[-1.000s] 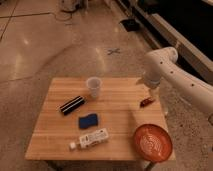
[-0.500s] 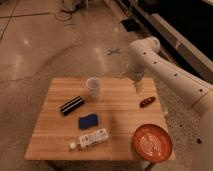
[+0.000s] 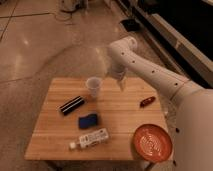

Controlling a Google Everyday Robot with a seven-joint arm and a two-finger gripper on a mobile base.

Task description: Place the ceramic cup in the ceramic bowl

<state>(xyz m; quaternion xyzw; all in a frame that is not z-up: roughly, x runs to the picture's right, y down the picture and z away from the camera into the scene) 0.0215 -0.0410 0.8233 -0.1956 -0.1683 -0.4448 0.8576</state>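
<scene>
One gap separates my gripper (image 3: pixel 120 81) from the ceramic cup (image 3: pixel 93 86) by the table's (image 3: pixel 122 120) far edge; the ceramic bowl (image 3: pixel 152 142) hugs the near-right corner. Grip: nothing held.

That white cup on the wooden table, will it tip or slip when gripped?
The ceramic cup stands upright on a base narrower than its rim, so a sideways nudge would probably tip it. Its plain tapered wall may slip in a pinch. The gripper hangs beside it, not touching.
</scene>
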